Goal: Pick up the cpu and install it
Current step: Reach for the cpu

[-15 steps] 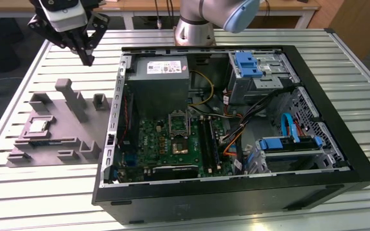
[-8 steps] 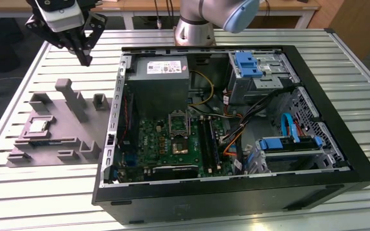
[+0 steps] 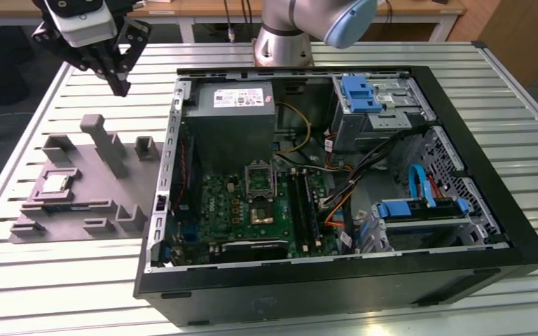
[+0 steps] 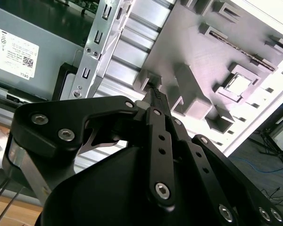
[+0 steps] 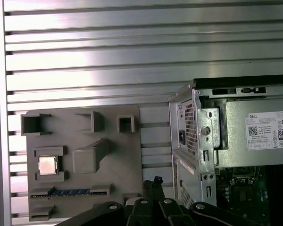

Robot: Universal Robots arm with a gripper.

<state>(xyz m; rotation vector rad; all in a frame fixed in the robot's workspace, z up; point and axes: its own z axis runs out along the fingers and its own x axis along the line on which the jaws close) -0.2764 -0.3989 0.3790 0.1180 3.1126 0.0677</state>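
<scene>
The cpu (image 3: 56,183) is a small silvery square lying flat in a recess of the grey tray (image 3: 92,210), at the exterior view's left. It also shows as a pale square in both wrist views (image 4: 239,84) (image 5: 47,165). My gripper (image 3: 120,88) hangs high over the table behind the tray's far edge, well above and apart from the cpu. Its black fingers (image 4: 155,96) meet at the tips with nothing between them, as the first wrist view's gripper (image 5: 153,181) also shows. The open computer case (image 3: 493,182) lies beside the tray, with the green motherboard (image 3: 241,210) and its socket (image 3: 260,180) exposed.
The tray carries several upright grey blocks (image 3: 110,143) near the cpu. Inside the case are a grey power supply (image 3: 236,115), blue drive brackets (image 3: 358,92) and loose cables (image 3: 363,175). The arm's base (image 3: 283,42) stands behind the case on the slatted metal table (image 3: 64,280).
</scene>
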